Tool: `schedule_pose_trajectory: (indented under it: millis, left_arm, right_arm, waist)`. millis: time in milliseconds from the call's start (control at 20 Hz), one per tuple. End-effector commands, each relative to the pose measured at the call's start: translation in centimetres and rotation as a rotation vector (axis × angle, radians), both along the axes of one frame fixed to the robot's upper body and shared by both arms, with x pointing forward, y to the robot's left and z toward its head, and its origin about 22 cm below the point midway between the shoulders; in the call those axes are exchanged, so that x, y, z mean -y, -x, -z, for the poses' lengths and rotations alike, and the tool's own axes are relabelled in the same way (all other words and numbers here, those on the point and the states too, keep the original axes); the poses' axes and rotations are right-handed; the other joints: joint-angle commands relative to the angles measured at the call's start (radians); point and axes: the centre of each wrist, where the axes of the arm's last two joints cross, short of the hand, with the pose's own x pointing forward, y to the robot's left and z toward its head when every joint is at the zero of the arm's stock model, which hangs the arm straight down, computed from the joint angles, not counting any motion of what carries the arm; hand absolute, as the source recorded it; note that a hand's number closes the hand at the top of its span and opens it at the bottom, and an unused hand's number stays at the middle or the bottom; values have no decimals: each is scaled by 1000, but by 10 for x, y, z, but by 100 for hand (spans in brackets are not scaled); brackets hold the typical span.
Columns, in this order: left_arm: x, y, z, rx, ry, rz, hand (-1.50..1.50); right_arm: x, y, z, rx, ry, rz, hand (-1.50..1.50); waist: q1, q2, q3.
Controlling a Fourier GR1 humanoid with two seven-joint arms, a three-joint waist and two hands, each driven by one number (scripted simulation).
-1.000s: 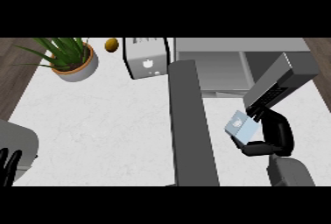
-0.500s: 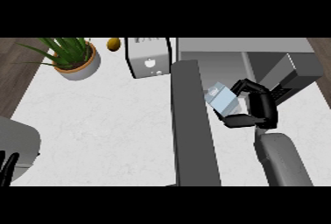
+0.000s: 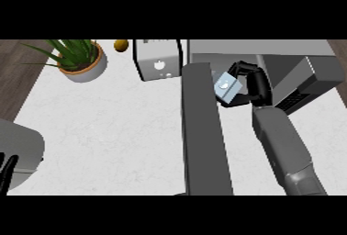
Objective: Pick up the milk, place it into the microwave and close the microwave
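With the fingers of its black right hand (image 3: 254, 87) curled round the small pale-blue milk carton (image 3: 226, 87), the robot holds it just past the open door (image 3: 203, 137) of the grey microwave (image 3: 301, 73), apparently to set it inside.

White counter (image 3: 102, 137), dk wood floor (image 3: 10, 78) left

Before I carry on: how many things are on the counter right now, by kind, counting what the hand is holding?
Appliances: 2, the microwave and the toaster
Cartons: 1, the milk carton in the right hand
Plants: 1, the potted plant
Small items: 1, the yellowish round item
Total: 5
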Motion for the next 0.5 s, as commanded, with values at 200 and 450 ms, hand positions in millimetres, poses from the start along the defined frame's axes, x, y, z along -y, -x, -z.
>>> schedule_pose_trajectory:
  millis: [200,450]
  left_arm:
    - [-5,-2,-10,4,-8,31,-150]
    - [3,-17,-6,31,8,70,-150]
  right_arm:
    - [-14,-34,-19,19,70,52,150]
    - [-7,-48,-41,63,95,91,150]
  waist:
    - [28,6,-1]
    - [61,23,0]
